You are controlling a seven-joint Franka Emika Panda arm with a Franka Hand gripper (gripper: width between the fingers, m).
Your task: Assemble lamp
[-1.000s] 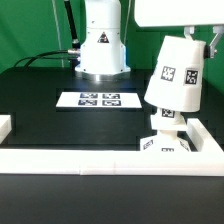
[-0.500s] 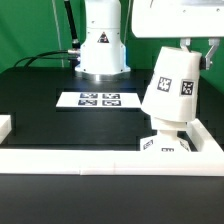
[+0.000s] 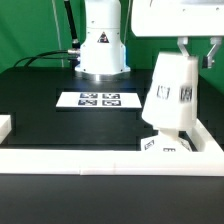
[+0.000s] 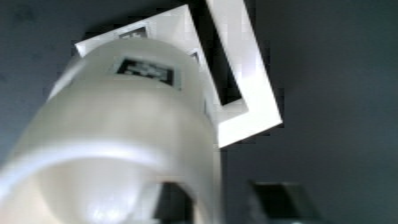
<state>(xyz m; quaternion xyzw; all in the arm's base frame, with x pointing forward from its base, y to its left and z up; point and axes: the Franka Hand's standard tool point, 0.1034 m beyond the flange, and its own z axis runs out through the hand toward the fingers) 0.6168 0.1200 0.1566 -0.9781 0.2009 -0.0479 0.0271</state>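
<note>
Since half a second back, the shade [image 3: 170,92] has moved lower, its tags still facing the same way, right of centre over the base [image 3: 165,145]. Looks like its release onto the base is underway. End effector [image 3: 195,47] is opening at the shade's top.

The white lamp shade [image 3: 170,92] stands almost straight up over the base [image 3: 160,143]. It has black-and-white tags. The flat square base sits on the black surface.
</note>
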